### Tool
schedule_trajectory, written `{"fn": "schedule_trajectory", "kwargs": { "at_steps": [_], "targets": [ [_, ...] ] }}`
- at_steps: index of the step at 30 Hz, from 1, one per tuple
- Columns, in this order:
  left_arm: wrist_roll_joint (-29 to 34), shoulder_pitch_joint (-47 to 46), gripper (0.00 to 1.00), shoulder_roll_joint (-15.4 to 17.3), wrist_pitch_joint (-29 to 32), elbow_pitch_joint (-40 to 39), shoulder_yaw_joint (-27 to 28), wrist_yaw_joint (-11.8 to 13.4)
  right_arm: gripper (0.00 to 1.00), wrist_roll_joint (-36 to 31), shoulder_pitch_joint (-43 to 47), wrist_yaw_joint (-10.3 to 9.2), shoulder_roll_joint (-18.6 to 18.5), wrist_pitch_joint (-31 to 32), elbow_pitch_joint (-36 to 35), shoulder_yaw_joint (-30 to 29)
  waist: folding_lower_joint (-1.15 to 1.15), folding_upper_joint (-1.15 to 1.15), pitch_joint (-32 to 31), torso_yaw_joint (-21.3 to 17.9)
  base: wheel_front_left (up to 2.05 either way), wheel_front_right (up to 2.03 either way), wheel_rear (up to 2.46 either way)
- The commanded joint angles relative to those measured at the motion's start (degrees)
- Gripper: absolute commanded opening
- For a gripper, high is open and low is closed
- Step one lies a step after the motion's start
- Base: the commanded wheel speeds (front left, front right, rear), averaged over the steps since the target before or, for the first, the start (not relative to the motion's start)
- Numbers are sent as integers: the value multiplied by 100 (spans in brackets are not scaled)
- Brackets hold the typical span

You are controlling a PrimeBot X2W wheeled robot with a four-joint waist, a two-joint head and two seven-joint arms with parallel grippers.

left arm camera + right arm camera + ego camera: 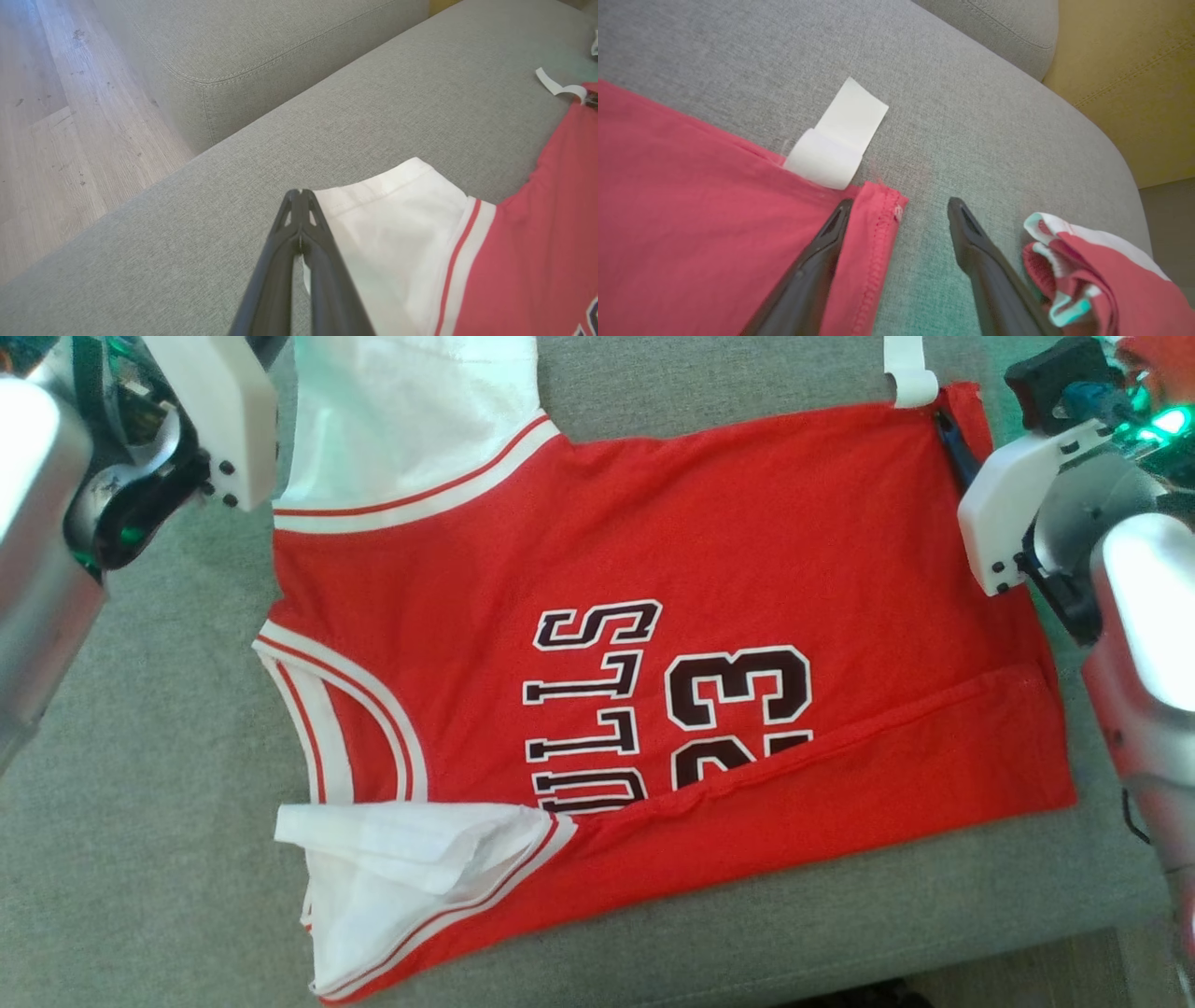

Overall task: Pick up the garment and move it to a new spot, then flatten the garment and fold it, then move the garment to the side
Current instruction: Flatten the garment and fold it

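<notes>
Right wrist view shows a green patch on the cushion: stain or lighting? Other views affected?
Right wrist view: likely lighting, a teal cast fading over the sofa cushion and tinting white trim on the bundled cloth; head view: green light glowing at upper right, white sleeve of the jersey washed out; left wrist view: even light, faint tint at upper right.

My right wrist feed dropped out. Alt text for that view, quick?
The right gripper is open astride the hem corner of the red jersey on the grey cushion: one finger over fabric, the other over bare cushion. A folded white tag sticks out past the hem; a bunched red-and-white garment lies beside the outer finger.
</notes>
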Motion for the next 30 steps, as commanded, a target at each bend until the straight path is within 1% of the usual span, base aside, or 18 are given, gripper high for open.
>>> {"fn": "schedule_trajectory", "kwargs": {
  "at_steps": [1, 9, 10, 11, 13, 14, 15, 16, 19, 22, 24, 28, 30],
  "targets": [
    [-35, -306, 0, 200, -52, -108, 239, -40, 100, -77, -73, -4, 41, -53, -78, -4, 0, 0, -1, 4, 0, 0, 0],
    [-85, -386, 0, 180, -116, -51, 149, -61, 100, -373, -240, -4, 113, -220, 112, 124, 0, 0, 34, 49, 0, 0, 0],
    [-88, -396, 0, 179, -128, -46, 140, -63, 98, -393, -259, -4, 113, -236, 129, 128, 0, 0, 38, 54, 0, 0, 0],
    [-92, -403, 0, 179, -141, -40, 131, -64, 81, -408, -273, -4, 113, -245, 150, 130, 0, 0, 40, 59, 0, 0, 0],
    [-103, -413, 0, 182, -162, -25, 113, -67, 49, -428, -291, -4, 115, -227, 201, 131, 0, 0, 42, 67, 0, 0, 0],
    [-110, -415, 0, 184, -172, -16, 105, -68, 43, -422, -293, -4, 118, -200, 231, 129, 0, 0, 40, 70, 0, 0, 0],
    [-120, -415, 0, 188, -180, -7, 98, -69, 19, -391, -287, -4, 125, -162, 262, 118, 0, 0, 37, 71, 0, 0, 0],
    [-129, -415, 0, 192, -189, 2, 91, -70, 0, -346, -274, -4, 134, -116, 289, 105, 0, 0, 34, 72, 0, 0, 0],
    [-147, -417, 0, 208, -219, 22, 75, -72, 0, -253, -251, -4, 112, 3, 327, 105, 0, 0, 29, 74, 0, 0, 0],
    [-123, -419, 0, 238, -330, 35, 84, -73, 0, -217, -242, -4, 101, -75, 254, 16, 0, 0, 20, 63, 0, 0, 0],
    [-53, -429, 0, 264, -507, 22, 95, -73, 0, -189, -227, -4, 114, -179, 201, -92, 0, 0, 10, 57, 0, 0, 0],
    [107, -462, 0, 287, -1024, 27, 180, -71, 0, 146, -175, -4, 223, -508, 111, -551, 0, 0, -14, 68, 0, 0, 0],
    [176, -477, 0, 286, -1272, 50, 228, -61, 0, 475, -136, -4, 304, -664, 86, -813, 0, 0, -27, 84, 0, 0, 0]
  ]
}}
